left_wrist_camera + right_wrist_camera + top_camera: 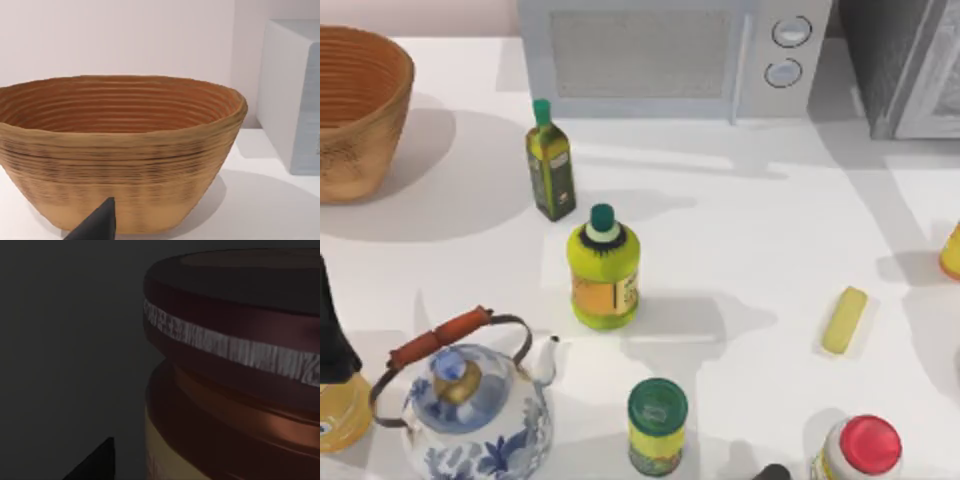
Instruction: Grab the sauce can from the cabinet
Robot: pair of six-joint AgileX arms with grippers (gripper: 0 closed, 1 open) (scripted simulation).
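The sauce can [235, 380] looms very close in the right wrist view, with a dark maroon top, a coppery red rim and a tan label, standing in a dark grey interior. A dark tip of my right gripper [95, 462] shows just beside the can. The cabinet [905, 60], dark grey and speckled with a pale framed door, stands at the table's back right in the top view. A dark tip of my left gripper [97, 225] points at a woven basket [120, 150], well apart from the cabinet.
A light grey microwave [670, 55] stands at the back. The basket [355, 110] is back left. Across the table stand an oil bottle [551, 165], a yellow-green bottle [604, 270], a green-lidded can [657, 425], a teapot [470, 405], a red-capped container [860, 450] and a yellow bar [845, 320].
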